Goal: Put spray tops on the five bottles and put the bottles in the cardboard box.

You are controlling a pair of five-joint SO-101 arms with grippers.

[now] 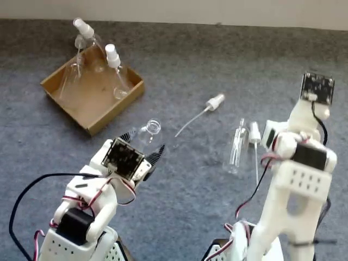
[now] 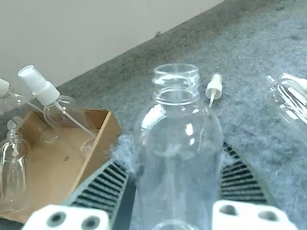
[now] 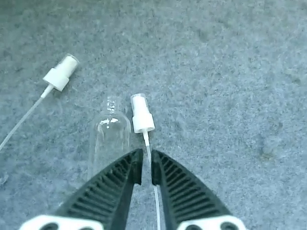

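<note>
Bottle (image 2: 177, 158), clear and uncapped, sits between the jaws of the left gripper (image 1: 144, 142), which clamp its body, near the cardboard box (image 1: 89, 103). Right gripper (image 3: 147, 155) is pinched on the dip tube of a spray top (image 3: 142, 117) lying beside a second bottle (image 3: 111, 132) on the grey carpet (image 1: 217, 54). Three capped bottles (image 1: 117, 70) lean in the box. A loose spray top (image 1: 215, 101) lies apart.
</note>
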